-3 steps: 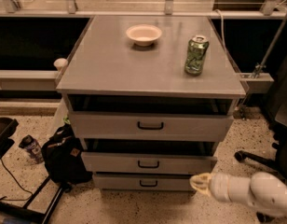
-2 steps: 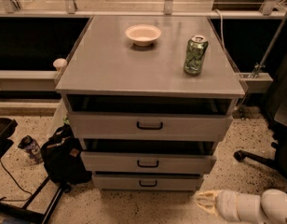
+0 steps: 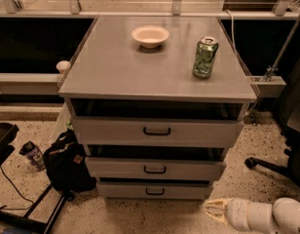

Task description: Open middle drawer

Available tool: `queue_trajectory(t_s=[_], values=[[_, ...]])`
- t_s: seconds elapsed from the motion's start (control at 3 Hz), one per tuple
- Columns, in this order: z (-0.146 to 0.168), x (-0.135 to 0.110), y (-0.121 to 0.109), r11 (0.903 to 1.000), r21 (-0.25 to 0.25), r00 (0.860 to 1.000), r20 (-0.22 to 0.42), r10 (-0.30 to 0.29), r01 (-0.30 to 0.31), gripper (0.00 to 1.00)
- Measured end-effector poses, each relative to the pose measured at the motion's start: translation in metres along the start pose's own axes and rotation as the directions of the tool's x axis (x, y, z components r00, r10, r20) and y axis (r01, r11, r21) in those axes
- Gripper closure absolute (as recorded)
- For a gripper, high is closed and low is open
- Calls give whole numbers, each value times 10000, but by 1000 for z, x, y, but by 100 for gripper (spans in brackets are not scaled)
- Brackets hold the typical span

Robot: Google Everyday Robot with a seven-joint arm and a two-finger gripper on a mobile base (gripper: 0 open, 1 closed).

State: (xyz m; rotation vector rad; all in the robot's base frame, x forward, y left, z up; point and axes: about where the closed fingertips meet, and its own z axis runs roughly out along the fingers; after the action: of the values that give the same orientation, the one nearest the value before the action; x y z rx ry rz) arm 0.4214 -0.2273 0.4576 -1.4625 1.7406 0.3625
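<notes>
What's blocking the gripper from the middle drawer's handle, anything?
Nothing visible. The gripper hangs low at right, off the lower right corner of the cabinet. The handle of the middle drawer is up and left of it, with open space between. The black bag sits by the cabinet's left side, off that path.

No words or numbers could be read anywhere. The green can (image 3: 205,57) on the counter (image 3: 116,67) bore print I could not make out. The hand (image 3: 214,211) hung low, at six o'clock from the can.
</notes>
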Motion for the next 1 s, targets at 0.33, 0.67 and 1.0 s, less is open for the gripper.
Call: queue_trajectory(t_s=[0.33, 0.67, 1.0], values=[[0, 0, 0, 10000, -1, 10000, 0, 0, 0, 35], [0, 0, 0, 10000, -1, 10000, 1, 0, 0, 12], [1, 0, 0, 10000, -3, 10000, 3, 7, -7, 0]])
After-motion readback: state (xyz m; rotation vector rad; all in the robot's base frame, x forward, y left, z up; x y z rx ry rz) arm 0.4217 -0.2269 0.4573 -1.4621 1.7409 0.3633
